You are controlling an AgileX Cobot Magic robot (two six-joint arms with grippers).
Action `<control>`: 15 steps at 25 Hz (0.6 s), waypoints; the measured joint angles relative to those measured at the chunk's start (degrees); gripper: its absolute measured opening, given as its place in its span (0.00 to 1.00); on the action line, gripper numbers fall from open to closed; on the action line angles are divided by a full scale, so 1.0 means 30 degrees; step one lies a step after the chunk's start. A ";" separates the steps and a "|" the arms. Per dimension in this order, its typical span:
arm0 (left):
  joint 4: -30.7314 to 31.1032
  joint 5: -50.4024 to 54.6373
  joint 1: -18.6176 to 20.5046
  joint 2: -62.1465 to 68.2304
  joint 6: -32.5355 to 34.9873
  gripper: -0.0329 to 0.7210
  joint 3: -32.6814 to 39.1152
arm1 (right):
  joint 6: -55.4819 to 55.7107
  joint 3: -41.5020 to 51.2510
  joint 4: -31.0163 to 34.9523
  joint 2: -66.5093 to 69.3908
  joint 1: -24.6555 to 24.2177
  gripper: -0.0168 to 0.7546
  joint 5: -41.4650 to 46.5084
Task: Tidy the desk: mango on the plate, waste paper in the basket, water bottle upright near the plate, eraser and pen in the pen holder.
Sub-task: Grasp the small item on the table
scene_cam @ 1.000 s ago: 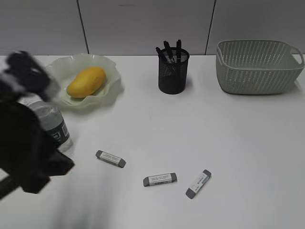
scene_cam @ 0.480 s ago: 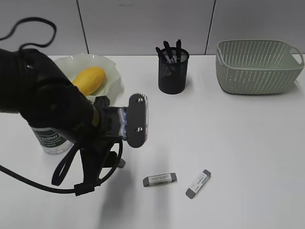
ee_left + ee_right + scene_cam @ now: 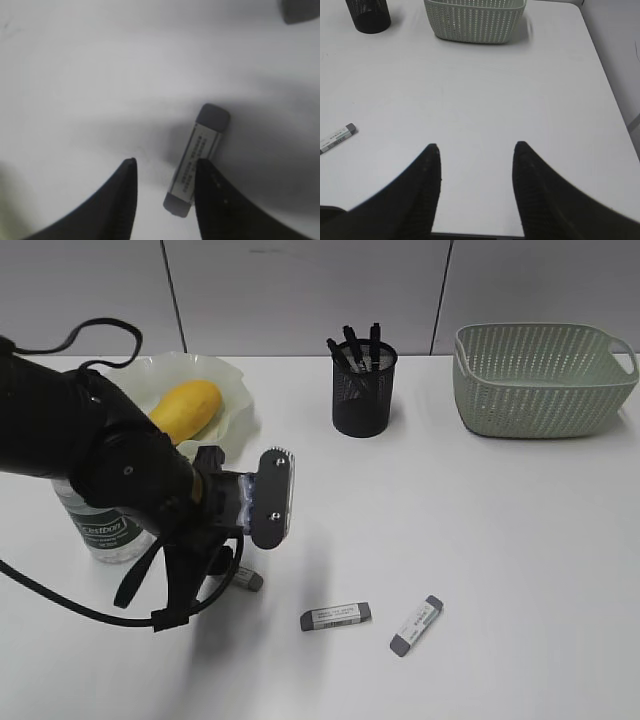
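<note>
The mango [image 3: 182, 410] lies on the pale green plate [image 3: 232, 382]. The water bottle [image 3: 98, 532] stands upright in front of the plate, partly hidden by my left arm. The black pen holder [image 3: 362, 392] holds several pens. My left gripper [image 3: 166, 165] is open just above the desk. A grey eraser [image 3: 198, 157] lies between its fingers, close to the right finger. In the exterior view this eraser [image 3: 247, 581] is mostly covered. My right gripper [image 3: 476, 150] is open and empty over bare desk. No waste paper is in view.
Two more grey erasers [image 3: 336, 616] [image 3: 416, 625] lie at the front middle; one shows in the right wrist view [image 3: 337, 137]. The green basket [image 3: 542, 380] stands at the back right; the right wrist view [image 3: 475, 20] shows it too.
My left arm has swung from the left edge by the bottle to over the leftmost eraser, then shifted slightly left and lower. The bottle now stands free.
</note>
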 joint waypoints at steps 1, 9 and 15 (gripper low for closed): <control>-0.0072 -0.0003 0.0000 0.0137 0.0207 0.42 -0.0015 | 0.0000 0.0000 0.0000 0.0000 0.0000 0.52 0.0000; -0.1076 0.0126 0.0000 0.1261 0.1354 0.38 -0.0203 | 0.0000 0.0000 0.0000 0.0000 0.0000 0.52 0.0000; -0.2208 -0.0021 0.0000 0.1575 0.1483 0.23 -0.0528 | 0.0000 0.0000 0.0000 0.0000 0.0000 0.52 0.0000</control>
